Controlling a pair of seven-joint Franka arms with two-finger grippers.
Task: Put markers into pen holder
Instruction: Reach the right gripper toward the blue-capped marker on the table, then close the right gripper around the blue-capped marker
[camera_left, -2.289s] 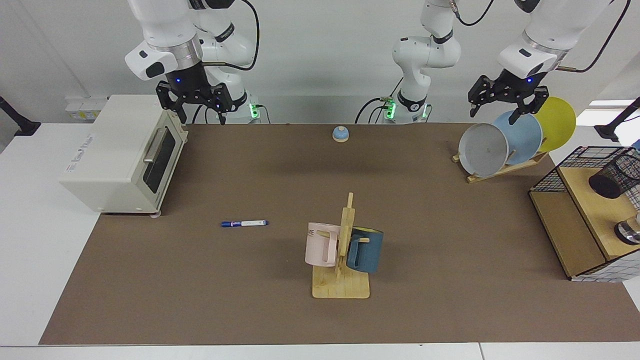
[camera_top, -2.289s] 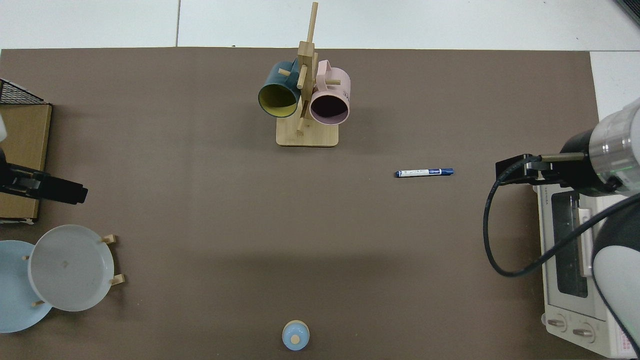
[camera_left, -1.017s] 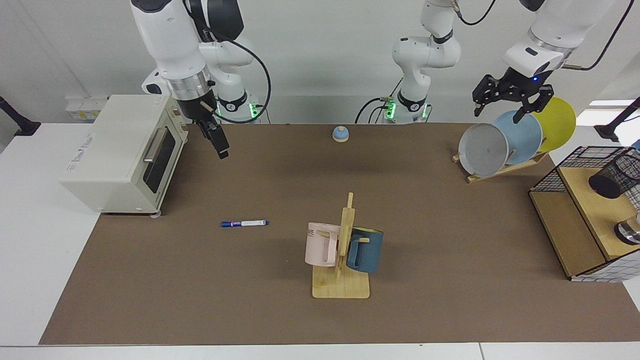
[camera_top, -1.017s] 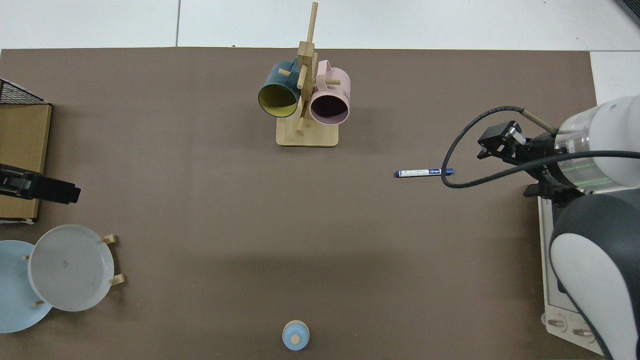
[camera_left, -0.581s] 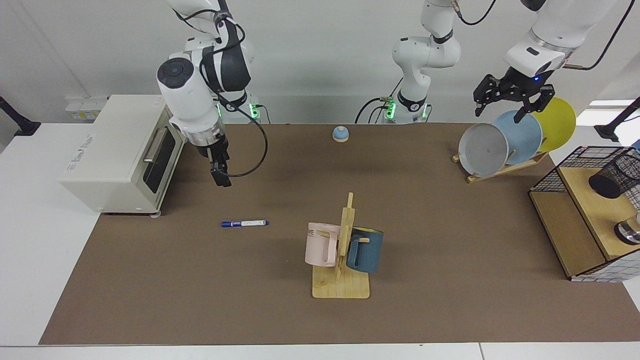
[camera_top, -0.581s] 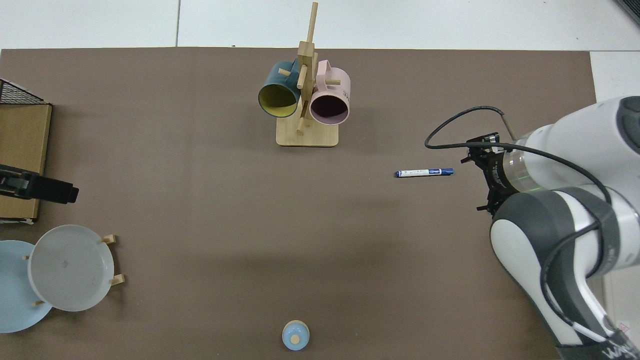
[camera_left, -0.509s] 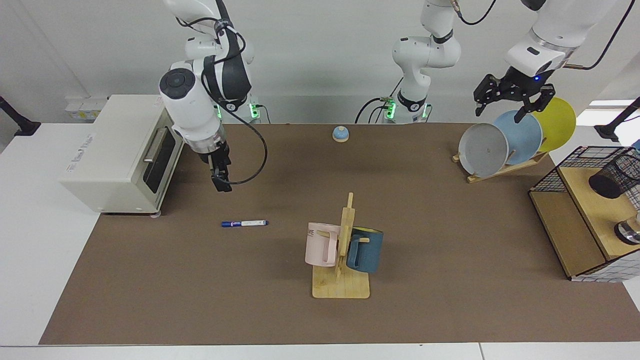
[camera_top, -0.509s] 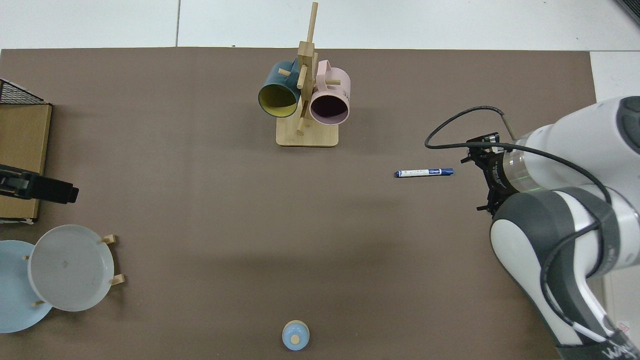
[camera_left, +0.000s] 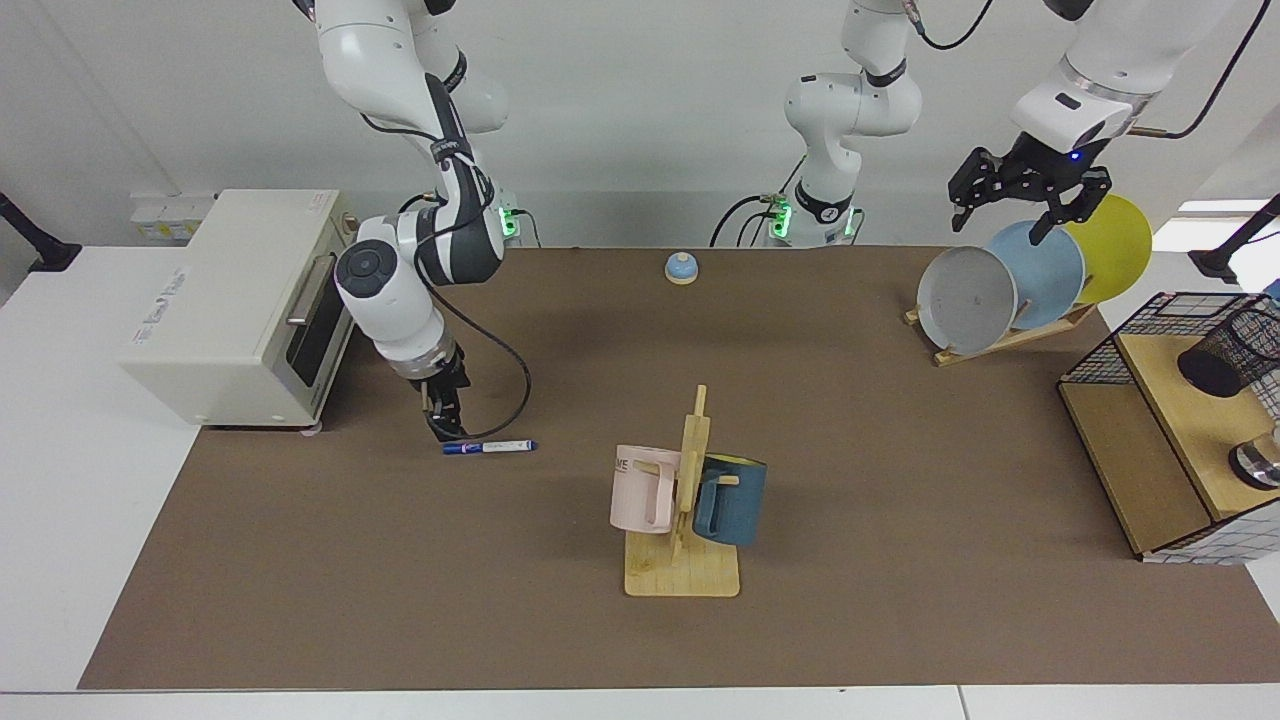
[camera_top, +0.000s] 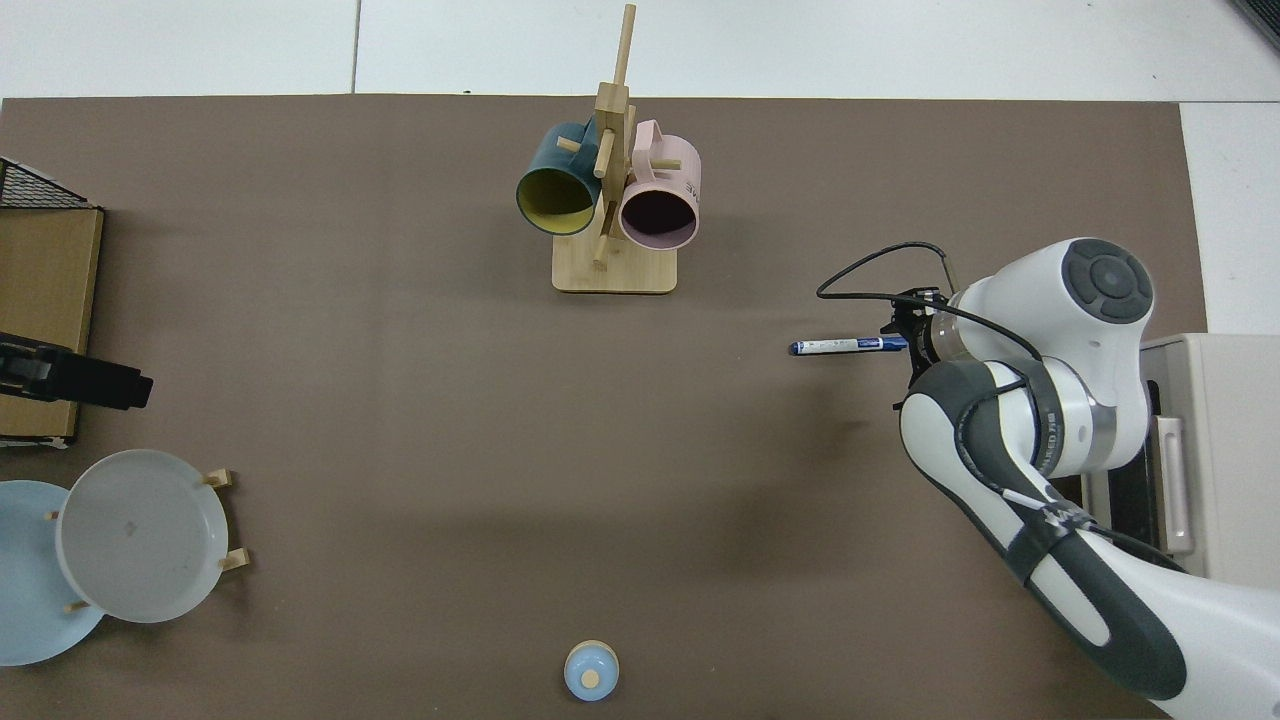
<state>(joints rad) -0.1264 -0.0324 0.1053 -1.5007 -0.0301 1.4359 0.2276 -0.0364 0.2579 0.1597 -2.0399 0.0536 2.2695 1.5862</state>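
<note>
The marker (camera_left: 490, 446) lies flat on the brown mat, its blue cap toward the toaster oven; from above the marker (camera_top: 845, 346) shows white with blue ends. My right gripper (camera_left: 445, 432) points down at the marker's capped end, right at it, and the top view shows the marker beside the gripper. The pen holder (camera_left: 1230, 352), a black mesh cup, stands on the wooden shelf at the far side from the marker. My left gripper (camera_left: 1022, 218) hangs open and empty above the plates, waiting.
A toaster oven (camera_left: 240, 305) stands close behind the right arm. A wooden mug rack (camera_left: 685, 560) with a pink and a blue mug is mid-table. A plate rack (camera_left: 1000, 340), a small bell (camera_left: 681, 267) and a wire basket (camera_left: 1100, 355) with shelves are further off.
The right arm swung forward and down from beside the oven until its gripper reached the marker's capped end. The marker has not moved. The left arm stayed put.
</note>
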